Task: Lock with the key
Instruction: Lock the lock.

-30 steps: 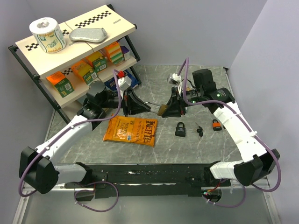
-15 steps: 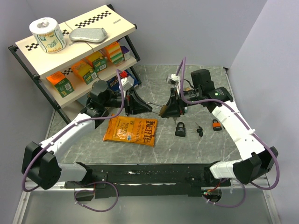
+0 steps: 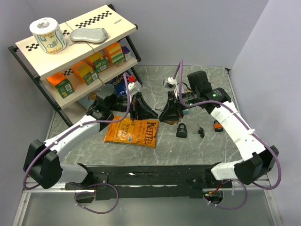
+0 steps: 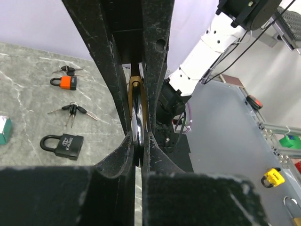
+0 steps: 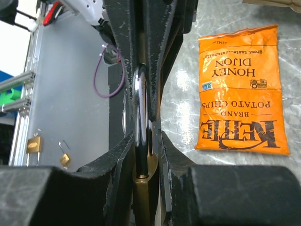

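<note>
A brass padlock is held off the table between my two grippers. My left gripper is shut on its silver shackle. My right gripper is shut on its brass body, with the shackle running out between the fingers. The two grippers' fingertips nearly meet. A bunch of keys lies on the table to the right of a black padlock; it also shows in the left wrist view. I see no key in the brass padlock.
An orange padlock with its own keys lies at the right. An orange chips bag lies under the left gripper. A shelf rack of boxes stands at the back left.
The left gripper has moved right and the right gripper left and nearer. The gap between them has closed, and less of the shackle shows between them.
</note>
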`<state>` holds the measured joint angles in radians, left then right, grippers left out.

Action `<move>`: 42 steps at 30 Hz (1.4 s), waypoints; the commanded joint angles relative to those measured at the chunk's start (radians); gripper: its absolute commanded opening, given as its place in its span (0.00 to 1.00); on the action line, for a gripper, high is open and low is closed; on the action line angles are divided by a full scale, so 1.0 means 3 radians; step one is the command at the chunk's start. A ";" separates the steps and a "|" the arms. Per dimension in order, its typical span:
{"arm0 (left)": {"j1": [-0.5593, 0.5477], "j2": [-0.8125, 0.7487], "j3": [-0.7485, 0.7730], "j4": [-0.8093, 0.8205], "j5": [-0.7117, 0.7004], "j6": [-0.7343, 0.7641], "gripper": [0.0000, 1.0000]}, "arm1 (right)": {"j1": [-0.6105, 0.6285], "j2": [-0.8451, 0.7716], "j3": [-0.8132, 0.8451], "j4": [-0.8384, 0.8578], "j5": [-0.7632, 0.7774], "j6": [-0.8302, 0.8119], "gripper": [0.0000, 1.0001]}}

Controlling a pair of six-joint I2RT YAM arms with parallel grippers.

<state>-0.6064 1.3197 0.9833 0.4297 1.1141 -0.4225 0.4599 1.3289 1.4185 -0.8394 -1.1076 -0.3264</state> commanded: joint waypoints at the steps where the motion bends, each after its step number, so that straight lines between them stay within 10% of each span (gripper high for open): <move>1: -0.0188 -0.0113 -0.0148 0.0030 0.0009 -0.0136 0.01 | 0.0160 0.0004 0.0334 0.0657 -0.0445 -0.0348 0.11; 5: 0.0113 -0.0329 -0.0102 -0.0251 -0.0088 0.0002 0.01 | -0.0054 -0.0180 0.0170 0.0288 -0.0225 -0.0574 0.69; 10: 0.0272 -0.0497 -0.0005 -0.0542 -0.0083 0.0144 0.01 | -0.0310 -0.0354 0.0042 -0.0059 -0.0123 -0.0732 0.82; 28: 0.0288 -0.0661 0.0102 -0.0390 -0.0088 0.0079 0.01 | -0.0398 -0.0339 -0.0111 -0.0679 -0.0045 -0.1290 0.77; 42: 0.0283 -0.0600 0.0123 -0.0379 -0.0073 0.0058 0.01 | -0.0408 -0.0293 -0.0055 -0.0955 -0.0071 -0.1469 0.17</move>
<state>-0.5186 1.1728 0.9607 0.2203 1.0767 -0.3901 0.3405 1.2476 1.3849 -1.0950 -1.1065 -0.7380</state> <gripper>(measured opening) 0.069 0.235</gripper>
